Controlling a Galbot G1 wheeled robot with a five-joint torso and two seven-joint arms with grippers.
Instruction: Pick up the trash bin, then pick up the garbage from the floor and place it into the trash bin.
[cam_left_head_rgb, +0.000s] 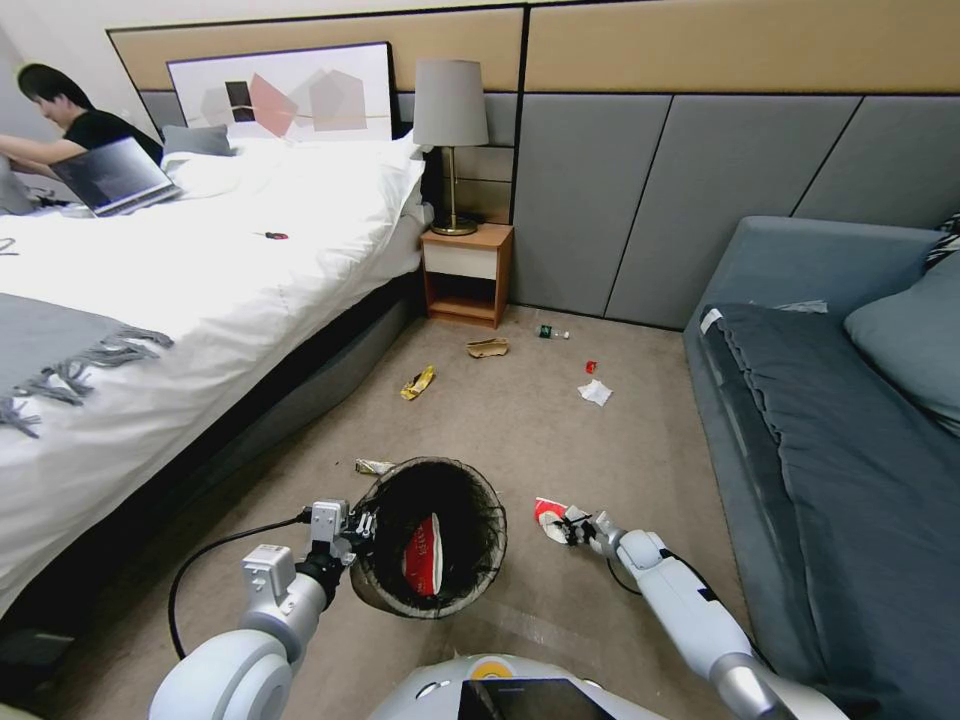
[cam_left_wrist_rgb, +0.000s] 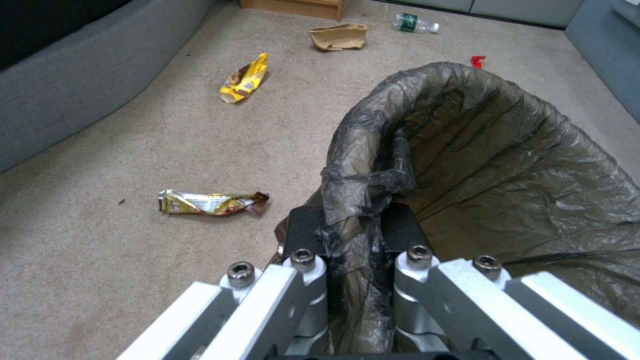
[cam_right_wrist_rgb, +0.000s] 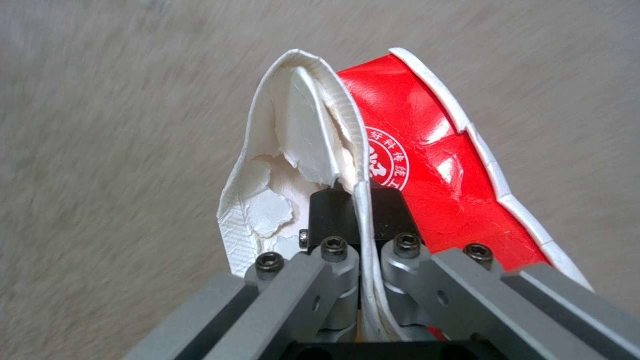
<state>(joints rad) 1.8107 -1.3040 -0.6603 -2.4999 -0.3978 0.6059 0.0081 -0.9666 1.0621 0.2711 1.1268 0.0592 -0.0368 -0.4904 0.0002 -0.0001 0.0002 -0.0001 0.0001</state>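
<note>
I'm pinching the trash bin's (cam_left_head_rgb: 430, 540) bagged rim in my left gripper (cam_left_wrist_rgb: 353, 225), while my right gripper (cam_right_wrist_rgb: 360, 200) is clamping a red-and-white wrapper (cam_right_wrist_rgb: 413, 165) just beside the bin (another lying inside), over the carpet (cam_left_head_rgb: 520, 420).

The room is evenly and softly lit from above, with no hard shadows; the white bed (cam_left_head_rgb: 200, 250) at ten o'clock runs close to overexposed, its folds nearly washed out; straight wall panels bow toward the edges of the head view, a wide-lens distortion; the carpet (cam_right_wrist_rgb: 100, 125) in the right wrist view is streaked with motion blur, while the red-and-white wrapper (cam_right_wrist_rgb: 413, 165) stays sharp and carries small glare patches; the bin liner (cam_left_wrist_rgb: 507, 165) shows a dull sheen at two o'clock.
</note>
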